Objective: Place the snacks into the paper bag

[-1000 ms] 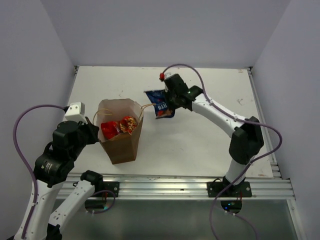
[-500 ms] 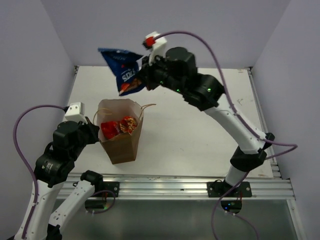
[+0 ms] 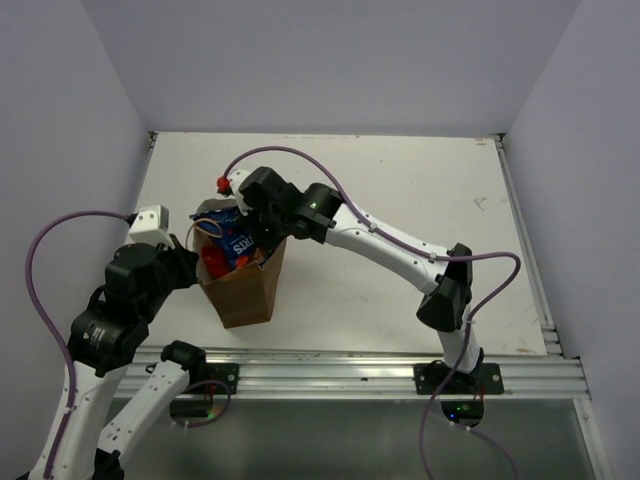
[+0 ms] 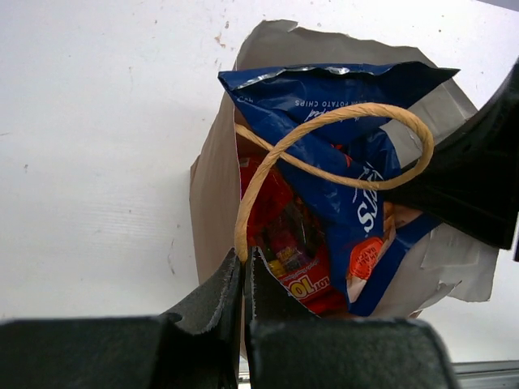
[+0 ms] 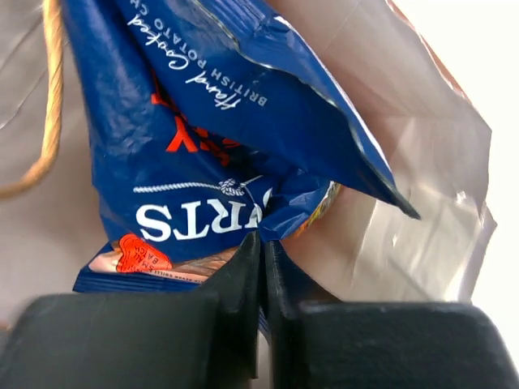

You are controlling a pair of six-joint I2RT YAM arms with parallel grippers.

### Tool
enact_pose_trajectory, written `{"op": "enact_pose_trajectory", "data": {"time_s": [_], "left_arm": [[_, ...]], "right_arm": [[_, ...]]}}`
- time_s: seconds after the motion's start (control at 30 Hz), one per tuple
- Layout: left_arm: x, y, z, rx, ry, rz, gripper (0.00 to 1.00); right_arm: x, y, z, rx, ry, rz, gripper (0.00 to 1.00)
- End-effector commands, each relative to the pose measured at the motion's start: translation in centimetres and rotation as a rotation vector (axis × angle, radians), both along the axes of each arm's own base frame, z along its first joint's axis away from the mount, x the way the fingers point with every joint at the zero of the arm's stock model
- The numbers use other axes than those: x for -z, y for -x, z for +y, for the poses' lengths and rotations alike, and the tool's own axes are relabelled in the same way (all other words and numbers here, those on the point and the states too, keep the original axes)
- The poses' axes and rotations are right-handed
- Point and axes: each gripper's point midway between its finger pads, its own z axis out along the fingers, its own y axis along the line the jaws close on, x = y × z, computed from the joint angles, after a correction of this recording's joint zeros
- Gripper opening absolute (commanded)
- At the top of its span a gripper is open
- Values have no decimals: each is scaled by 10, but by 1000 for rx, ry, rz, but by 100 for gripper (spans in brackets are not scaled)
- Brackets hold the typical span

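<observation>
Blue chip bag (image 3: 236, 243) half inside paper bag (image 3: 245, 295) near tabletop's front-left corner, pinched by right gripper (image 5: 261, 243); left gripper (image 4: 246, 259) clamps rim. Next: release, lift clear of handle (image 4: 340, 154).

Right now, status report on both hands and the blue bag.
Left hand shut on paper bag rim. Right hand shut on blue bag, partly inside bag mouth. Handle crosses over it.

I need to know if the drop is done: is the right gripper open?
No, the right gripper is pinched shut on the blue bag, which sits in the mouth of the paper bag.
</observation>
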Motion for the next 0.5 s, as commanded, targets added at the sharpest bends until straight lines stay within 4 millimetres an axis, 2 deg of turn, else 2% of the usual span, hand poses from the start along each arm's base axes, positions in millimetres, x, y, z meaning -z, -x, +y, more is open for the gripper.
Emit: {"op": "enact_pose_trajectory", "data": {"time_s": [0.0, 0.03, 0.07, 0.1, 0.13, 0.17, 0.2, 0.27, 0.3, 0.33, 0.37, 0.4, 0.43, 0.47], "left_arm": [[-17, -9, -6, -1, 50, -73, 0], [-16, -10, -6, 1, 49, -73, 0], [-16, -10, -6, 1, 49, -73, 0], [-15, -11, -7, 4, 51, -73, 0], [-15, -11, -8, 5, 51, -71, 0], [-15, -12, -8, 8, 52, -72, 0], [-13, -12, -10, 14, 54, -70, 0], [-13, -13, -11, 16, 57, -69, 0], [-13, -14, -11, 17, 57, -69, 0], [-13, -14, -12, 19, 58, -69, 0], [-12, -15, -12, 21, 59, -68, 0], [-13, -15, -13, 23, 61, -71, 0], [-13, -15, -13, 24, 61, -71, 0], [-12, -16, -13, 24, 60, -66, 0]], "right_arm": [[-32, 26, -10, -92, 6, -9, 13], [-39, 27, -9, -92, -7, -23, 23], [-52, 29, -7, -92, -42, -46, 48], [-79, 29, -7, -79, -100, -84, 59], [-97, 26, -10, -55, -133, -119, 68], [-115, 24, -13, -31, -169, -141, 70], [-151, 23, -20, -5, -241, -191, 75], [-179, 17, -36, 72, -286, -250, 82], [-185, 16, -43, 93, -293, -264, 83], [-197, 13, -59, 141, -303, -298, 85], [-196, 12, -66, 162, -294, -305, 85], [-176, 10, -70, 180, -239, -295, 86], [-175, 10, -81, 210, -228, -303, 86], [-165, 5, -88, 261, -203, -300, 86]]}}
